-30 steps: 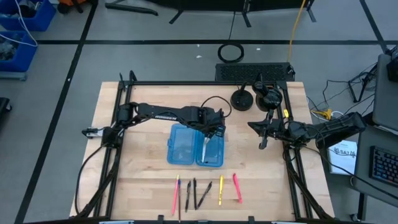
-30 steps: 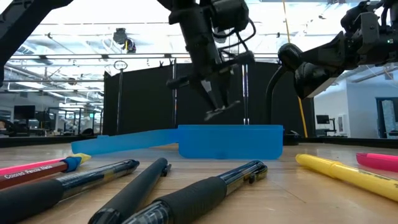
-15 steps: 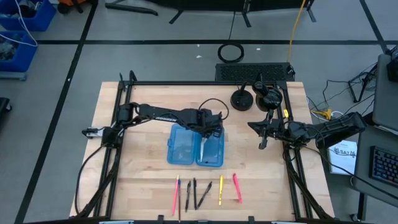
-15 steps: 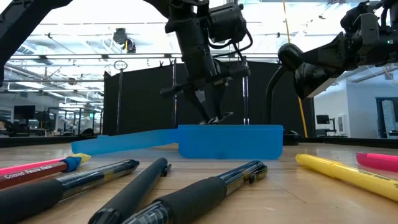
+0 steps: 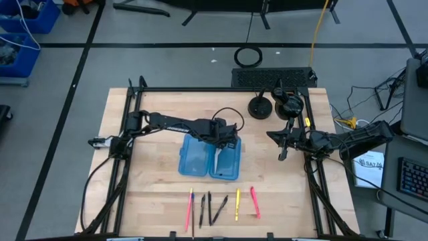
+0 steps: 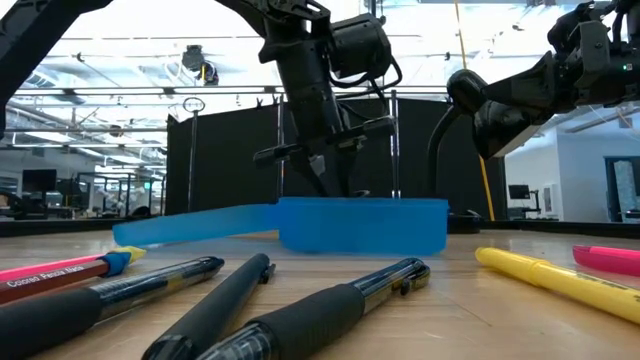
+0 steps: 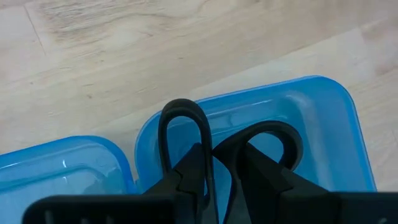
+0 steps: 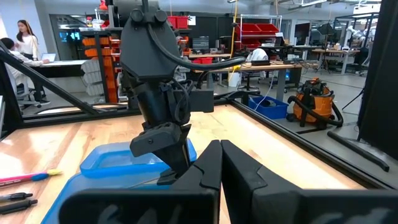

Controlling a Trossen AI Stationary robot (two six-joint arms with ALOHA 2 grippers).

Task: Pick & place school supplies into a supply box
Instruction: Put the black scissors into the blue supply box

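The supply box (image 5: 194,157) lies open on the table, two blue halves side by side. My left gripper (image 5: 224,139) points down into its right half (image 7: 311,124) and is shut on the scissors (image 5: 217,161), whose dark handle loops (image 7: 180,118) show past the fingers. The box wall (image 6: 380,225) hides the fingertips in the low view. Pens lie in a row near the near edge: pink (image 5: 188,211), black (image 5: 210,207), yellow (image 5: 237,204), pink-red (image 5: 255,201). My right gripper (image 5: 284,144) waits shut above the table's right side. My left gripper pinches the scissors between its two fingers (image 7: 193,174), just behind the handle loops (image 7: 273,140), coming from above and pointing down. The loops lie inside the box's right half and the pale blade (image 5: 217,162) runs toward the near edge. Whether the scissors touch the box floor I cannot tell.
Two black round objects (image 5: 259,107) (image 5: 289,104) stand at the far right of the table. Dark frame rails (image 5: 127,134) run along both sides. Bare wood (image 5: 154,174) lies left of the box. People (image 8: 28,37) show far off in the room.
My left gripper has come down, drifting slightly toward the table's left, and carried the scissors from above the box down inside its right half, staying shut on them. The box has shifted a little in the low view.
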